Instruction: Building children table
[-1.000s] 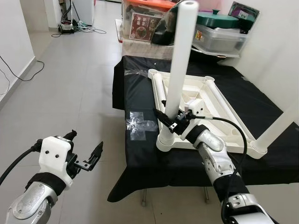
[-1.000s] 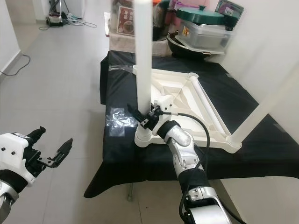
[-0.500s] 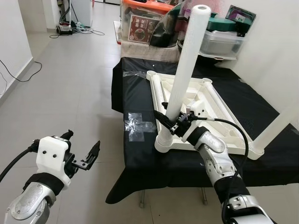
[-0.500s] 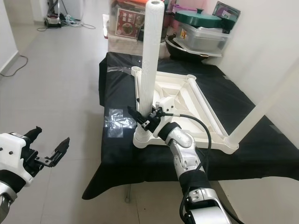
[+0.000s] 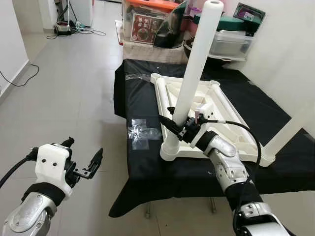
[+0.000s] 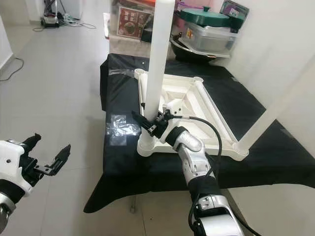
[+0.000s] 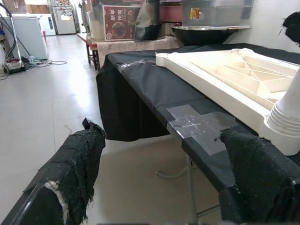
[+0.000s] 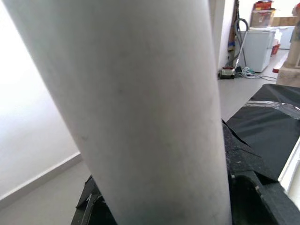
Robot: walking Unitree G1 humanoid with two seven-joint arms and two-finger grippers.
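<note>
Right pincer (image 5: 178, 129) clamped on white table leg (image 5: 195, 64) mid-frame, upturned white tabletop (image 5: 222, 112) on black-draped table (image 5: 142, 108), left pincer (image 5: 83, 158) open lower left.

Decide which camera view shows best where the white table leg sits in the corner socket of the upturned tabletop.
The left eye view: the whole table leg rises tilted from the corner socket of the tabletop, with the right gripper at its base. The right eye view crops its top; the left wrist view shows the socket with only the leg's lower end; the right wrist view, a close blank shaft.
</note>
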